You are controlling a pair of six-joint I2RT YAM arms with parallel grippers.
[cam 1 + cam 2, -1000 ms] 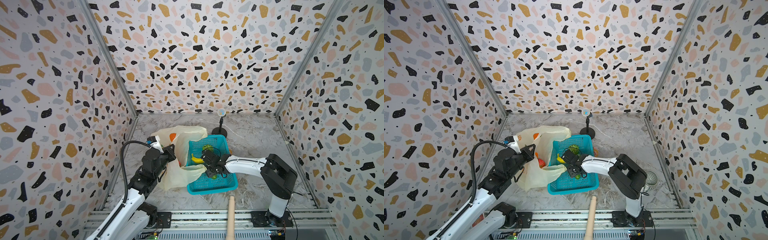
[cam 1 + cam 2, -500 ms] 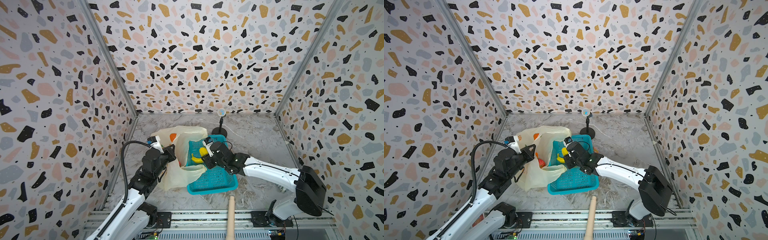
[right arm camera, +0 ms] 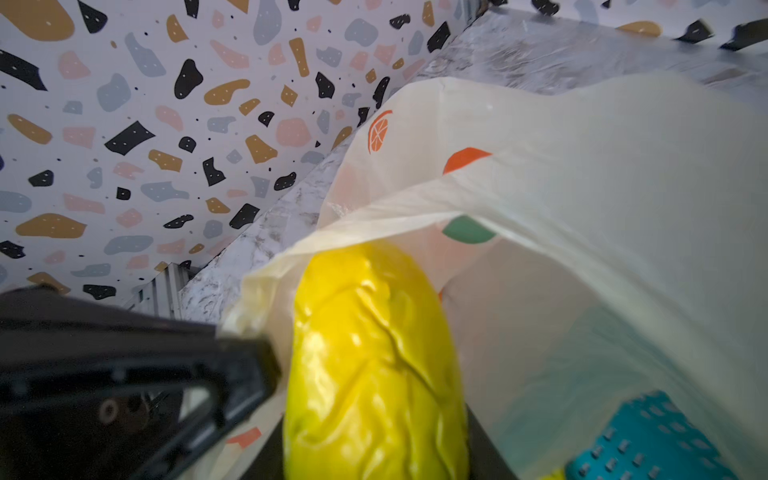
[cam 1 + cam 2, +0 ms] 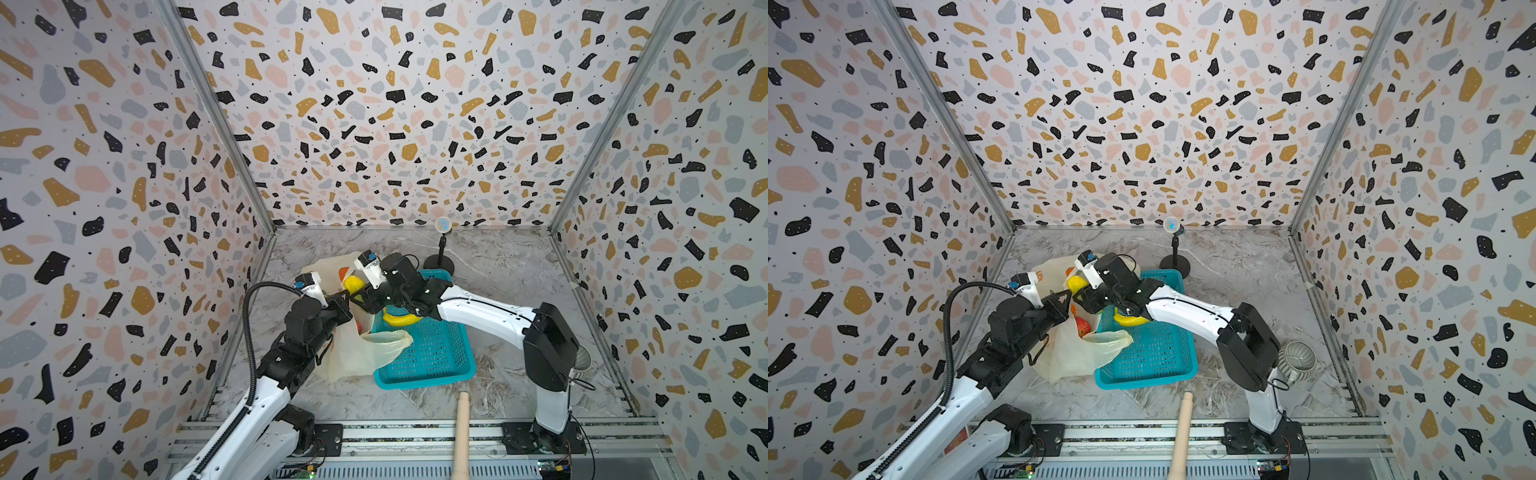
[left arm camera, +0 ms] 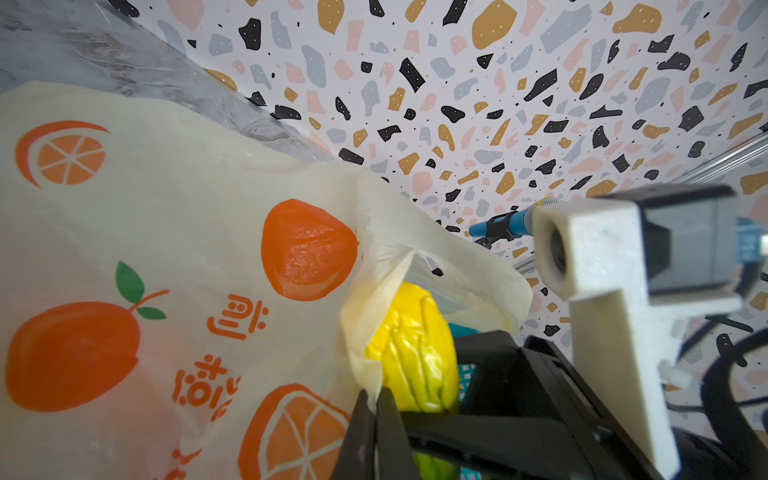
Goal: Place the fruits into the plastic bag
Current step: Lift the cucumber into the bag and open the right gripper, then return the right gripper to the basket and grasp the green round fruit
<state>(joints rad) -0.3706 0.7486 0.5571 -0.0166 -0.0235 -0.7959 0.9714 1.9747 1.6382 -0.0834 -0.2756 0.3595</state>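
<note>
Fruits look roughly partway bagged: a red one already sits inside the plastic bag, which slumps on the table right against the teal basket, while the banana is still lying in that basket. Left tool is pinched tight on the bag's rim, propping the mouth open, and the right tool has its jaws clamped round the mango, nosing it in at the mouth but not let go. So probably the mango drop plus the banana are left, and any other fruits can't be made out.
</note>
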